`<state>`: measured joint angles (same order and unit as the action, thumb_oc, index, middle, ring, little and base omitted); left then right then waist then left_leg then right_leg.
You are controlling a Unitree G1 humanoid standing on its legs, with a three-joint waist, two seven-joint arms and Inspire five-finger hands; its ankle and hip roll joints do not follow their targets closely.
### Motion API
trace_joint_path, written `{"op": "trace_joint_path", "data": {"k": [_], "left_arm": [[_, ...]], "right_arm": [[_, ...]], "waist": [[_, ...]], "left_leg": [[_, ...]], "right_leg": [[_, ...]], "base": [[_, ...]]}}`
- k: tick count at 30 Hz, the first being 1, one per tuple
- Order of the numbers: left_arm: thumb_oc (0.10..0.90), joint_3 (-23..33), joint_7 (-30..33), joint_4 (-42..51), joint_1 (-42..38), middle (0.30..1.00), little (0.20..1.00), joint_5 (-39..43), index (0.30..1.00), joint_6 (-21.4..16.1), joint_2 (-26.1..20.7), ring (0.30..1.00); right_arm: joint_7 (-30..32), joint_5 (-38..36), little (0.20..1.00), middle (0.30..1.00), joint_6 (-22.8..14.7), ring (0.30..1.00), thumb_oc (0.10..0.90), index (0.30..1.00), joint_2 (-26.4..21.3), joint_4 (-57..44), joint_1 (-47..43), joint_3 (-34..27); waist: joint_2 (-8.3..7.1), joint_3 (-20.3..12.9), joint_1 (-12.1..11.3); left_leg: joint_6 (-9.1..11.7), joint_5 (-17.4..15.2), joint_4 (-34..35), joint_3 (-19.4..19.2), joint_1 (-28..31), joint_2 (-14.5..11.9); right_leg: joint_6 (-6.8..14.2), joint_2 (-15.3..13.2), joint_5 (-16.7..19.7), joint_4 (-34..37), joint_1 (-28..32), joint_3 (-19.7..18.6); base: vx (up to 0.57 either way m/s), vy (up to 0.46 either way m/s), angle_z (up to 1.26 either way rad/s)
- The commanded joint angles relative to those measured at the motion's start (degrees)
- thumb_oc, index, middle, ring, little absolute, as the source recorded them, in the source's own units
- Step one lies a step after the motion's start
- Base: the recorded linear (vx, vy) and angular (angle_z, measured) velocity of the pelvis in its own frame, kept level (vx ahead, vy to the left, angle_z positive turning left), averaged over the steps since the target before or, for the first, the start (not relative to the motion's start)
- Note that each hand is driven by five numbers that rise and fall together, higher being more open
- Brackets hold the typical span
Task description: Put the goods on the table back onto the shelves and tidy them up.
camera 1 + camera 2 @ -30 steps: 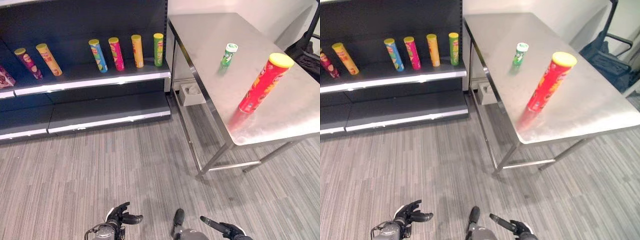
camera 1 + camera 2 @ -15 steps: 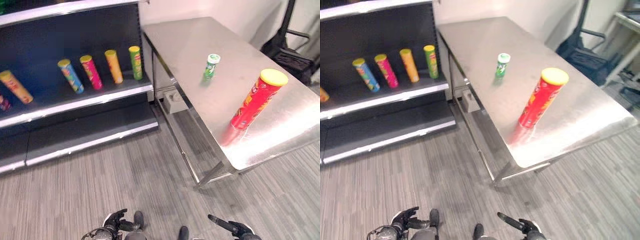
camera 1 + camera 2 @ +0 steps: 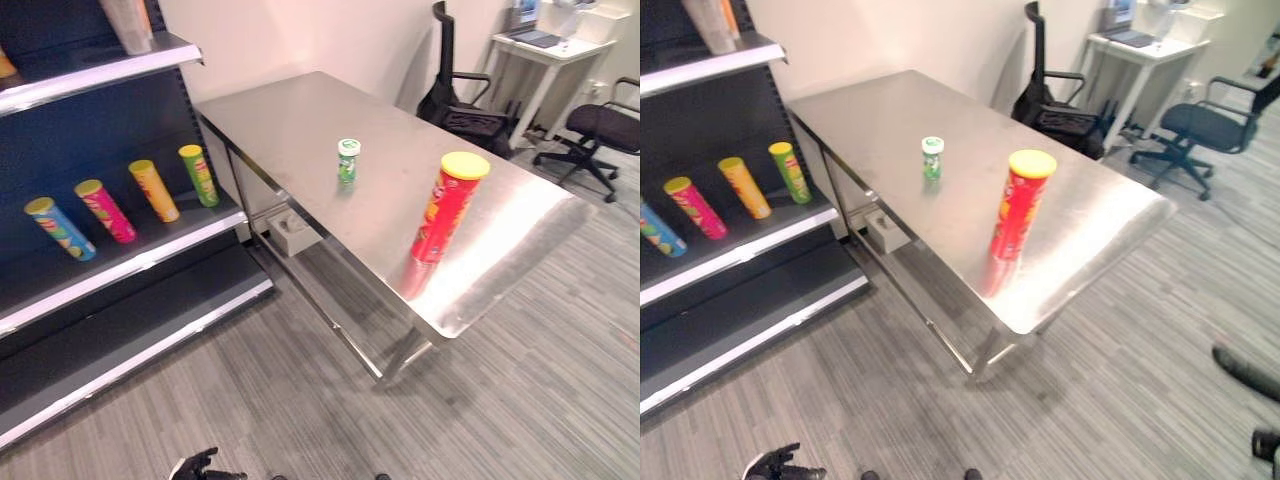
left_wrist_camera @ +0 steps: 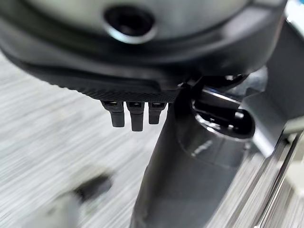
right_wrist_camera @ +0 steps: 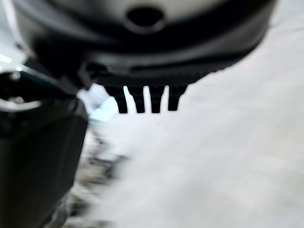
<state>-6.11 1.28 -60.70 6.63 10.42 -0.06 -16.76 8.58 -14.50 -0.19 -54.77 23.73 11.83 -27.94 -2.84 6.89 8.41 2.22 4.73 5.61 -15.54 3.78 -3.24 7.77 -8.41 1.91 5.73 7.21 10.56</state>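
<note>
Landmark: the steel surface [image 3: 300,120], standing just right of the dark shelves [image 3: 120,270].
Shelves: four tall crisp cans lean on the middle shelf left of the surface — blue can [image 3: 60,228], pink can [image 3: 104,210], orange can [image 3: 153,190], green can [image 3: 198,175]. The green one is nearest the surface's left edge. The shelf board below them lies bare.
Left robot hand [image 3: 197,467]: low over the grey carpet, in front of the shelves and well short of the surface; fingers relaxed and spread, holding nothing.
Surface, middle: small green can [image 3: 347,161] upright, with bare steel all round it.
Surface, right part: tall red can [image 3: 447,207] with a yellow lid, upright, near the front right edge, well apart from the small green can.
Open room: bare carpet runs along the front of the surface and the shelves.
Right of the surface: black office chair [image 3: 460,95] near its far edge, another chair [image 3: 600,130] farther right by a white desk [image 3: 545,45].
Right robot hand [image 5: 142,97]: seen in its own wrist view, fingers straight, apart, nothing between them.
</note>
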Motion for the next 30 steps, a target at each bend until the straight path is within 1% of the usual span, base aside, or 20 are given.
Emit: {"op": "trace_joint_path", "data": {"k": [1, 2, 3, 4, 5, 7, 9, 10, 11, 15, 21, 23, 30], "left_arm": [[0.800, -0.72, -0.86, -1.05, -4.56, 0.900, 0.900, -3.04, 0.900, -2.85, -0.93, 0.900], [0.800, -1.32, -1.34, -0.62, -4.36, 0.900, 0.900, -3.43, 0.900, -3.13, -1.05, 0.900], [0.800, -1.22, -1.35, -0.60, -4.32, 0.900, 0.900, -3.45, 0.900, -3.12, -1.07, 0.900], [0.800, -1.75, -1.64, -0.44, -4.18, 0.900, 0.900, -3.90, 0.900, -3.25, -1.16, 0.900], [0.800, -2.41, -2.20, -0.29, -3.97, 0.900, 0.900, -4.40, 0.900, -3.42, -1.27, 0.900], [0.800, -2.97, -2.42, 0.00, -3.55, 0.900, 0.900, -4.56, 0.900, -3.52, -1.33, 0.900], [0.800, -3.09, -2.63, -0.06, -3.41, 0.900, 0.900, -4.23, 0.900, -3.45, -1.16, 0.900], [0.800, -3.37, -2.70, -0.03, -3.14, 0.900, 0.900, -3.94, 0.900, -3.37, -0.98, 0.900], [0.800, -3.31, -2.70, -0.03, -3.12, 0.900, 0.900, -3.94, 0.900, -3.38, -0.96, 0.900], [0.800, -3.46, -2.32, 0.19, -2.55, 0.900, 0.900, -3.40, 0.900, -3.44, -0.75, 0.900], [0.800, -3.87, -1.63, -1.01, -1.86, 0.900, 0.900, -3.64, 0.900, -3.37, -0.62, 0.900], [0.800, -3.99, -1.48, -1.31, -1.52, 0.900, 0.900, -3.70, 0.900, -3.22, -0.68, 0.900], [0.800, -4.44, -1.17, -1.26, -1.40, 0.900, 0.900, -3.32, 0.900, -3.21, -0.73, 0.900]], "right_arm": [[-3.49, -5.68, 0.900, 0.900, -10.25, 0.900, 0.800, 0.900, -4.23, -7.39, -8.44, 0.47], [-5.52, -9.82, 0.900, 0.900, -11.91, 0.900, 0.800, 0.900, -4.32, -11.67, -10.40, 1.03], [-5.54, -9.86, 0.900, 0.900, -11.88, 0.900, 0.800, 0.900, -4.31, -11.69, -10.50, 1.14], [-6.79, -11.72, 0.900, 0.900, -12.10, 0.900, 0.800, 0.900, -4.31, -12.91, -11.78, 1.85], [-7.98, -14.00, 0.900, 0.900, -12.41, 0.900, 0.800, 0.900, -3.98, -14.12, -14.32, 3.74], [-8.58, -14.56, 0.900, 0.900, -12.52, 0.900, 0.800, 0.900, -3.71, -15.20, -16.83, 5.84], [-8.38, -13.11, 0.900, 0.900, -12.25, 0.900, 0.800, 0.900, -3.90, -15.38, -19.01, 8.41], [-8.40, -11.75, 0.900, 0.900, -11.81, 0.900, 0.800, 0.900, -4.40, -14.98, -21.22, 11.02], [-8.38, -11.73, 0.900, 0.900, -11.81, 0.900, 0.800, 0.900, -4.41, -14.92, -21.38, 11.18], [-7.41, -10.08, 0.900, 0.900, -11.53, 0.900, 0.800, 0.900, -5.37, -12.53, -25.16, 14.54], [-6.12, -9.30, 0.900, 0.900, -11.30, 0.900, 0.800, 0.900, -6.25, -8.17, -29.38, 17.96], [-5.97, -8.51, 0.900, 0.900, -10.85, 0.900, 0.800, 0.900, -6.74, -6.11, -31.54, 20.46], [-5.86, -7.60, 0.900, 0.900, -10.07, 0.900, 0.800, 0.900, -8.15, -3.05, -35.02, 24.61]], "waist": [[-0.08, -0.89, -4.04], [-0.08, -1.33, -4.34], [-0.09, -1.33, -4.28], [-0.08, -1.59, -4.56], [-0.09, -1.98, -5.02], [-0.09, -2.34, -5.63], [-0.09, -2.59, -6.03], [-0.21, -2.82, -6.81], [-0.20, -2.81, -6.72], [-0.33, -3.00, -7.96], [-0.63, -3.02, -9.04], [-0.88, -2.98, -9.75], [-1.40, -2.94, -10.54]], "left_leg": [[2.21, -5.81, -0.61, 0.97, 3.01, -1.56], [2.21, -5.91, -0.61, 0.76, 3.20, -1.65], [2.21, -5.92, -0.61, 0.73, 3.21, -1.66], [2.22, -5.98, -0.61, 0.67, 3.31, -1.64], [2.23, -6.10, -0.61, 0.56, 3.57, -1.69], [2.27, -6.18, -0.61, 0.57, 3.73, -1.73], [2.34, -6.18, -0.61, 0.64, 3.82, -1.75], [2.41, -6.08, -0.61, 0.86, 3.79, -1.78], [2.42, -6.08, -0.61, 0.88, 3.79, -1.78], [2.54, -5.81, -0.61, 1.91, 3.56, -1.73], [2.64, -5.54, -0.61, 3.16, 3.26, -1.60], [2.73, -5.38, -0.61, 3.73, 3.12, -1.59], [2.97, -5.08, -0.61, 4.61, 3.00, -1.67]], "right_leg": [[3.55, -1.38, 3.37, -0.97, -4.49, 0.87], [3.54, -1.34, 3.36, -0.93, -4.44, 0.96], [3.54, -1.33, 3.35, -0.94, -4.45, 0.93], [3.54, -1.33, 3.34, -0.92, -4.38, 1.03], [3.54, -1.36, 3.32, -0.88, -4.20, 1.30], [3.58, -1.39, 3.22, -0.83, -3.96, 1.67], [3.56, -1.49, 3.14, -0.78, -3.65, 2.04], [3.48, -1.57, 2.92, -0.73, -3.16, 2.76], [3.48, -1.57, 2.91, -0.73, -3.14, 2.78], [3.32, -1.70, 2.49, -0.73, -2.43, 3.82], [3.15, -1.83, 2.08, -0.73, -1.73, 4.83], [2.98, -1.76, 1.89, -0.73, -1.41, 5.36], [2.75, -1.51, 1.49, -0.73, -0.73, 6.35]], "base": [[0.00, -0.005, -0.05], [0.01, -0.003, -0.03], [0.00, 0.000, 0.00], [0.00, 0.000, 0.00], [0.00, 0.000, 0.00], [0.01, -0.005, -0.02], [0.02, -0.008, 0.09], [0.02, -0.011, 0.10], [0.02, -0.025, 0.07], [0.02, -0.024, 0.09], [0.02, -0.018, 0.16], [0.02, -0.020, 0.16], [0.02, -0.018, 0.15]]}}
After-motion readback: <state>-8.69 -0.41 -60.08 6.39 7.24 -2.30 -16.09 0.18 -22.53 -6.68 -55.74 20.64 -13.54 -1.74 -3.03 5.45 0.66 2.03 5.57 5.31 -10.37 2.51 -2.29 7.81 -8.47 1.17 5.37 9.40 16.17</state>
